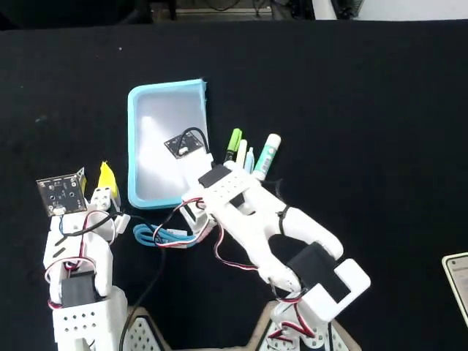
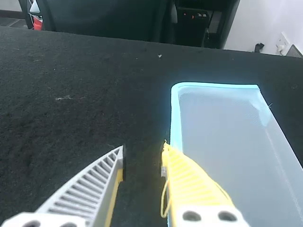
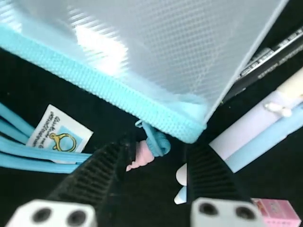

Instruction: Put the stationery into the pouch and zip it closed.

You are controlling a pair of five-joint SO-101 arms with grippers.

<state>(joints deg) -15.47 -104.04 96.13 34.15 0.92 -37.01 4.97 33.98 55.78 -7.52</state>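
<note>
r gripper [image 3: 158, 153] spread, zip pull [image 3: 152, 142] btwn jaws at pouch [image 1: 157, 146] corner; l gripper [image 2: 142, 156] spread beside pouch edge.

This looks like a robotics lab or workroom: 2 small robot arms, the left arm [image 1: 77, 285] and the right arm [image 1: 278, 234], with bare wiring and white printed parts, are fixed at the near edge of a table [image 1: 380, 110] covered in black cloth. Beyond the table's far edge are a dark office chair [image 2: 104, 19], black equipment [image 2: 194, 19] and a white wall [image 2: 265, 19] with a socket [image 2: 284, 40]
</note>
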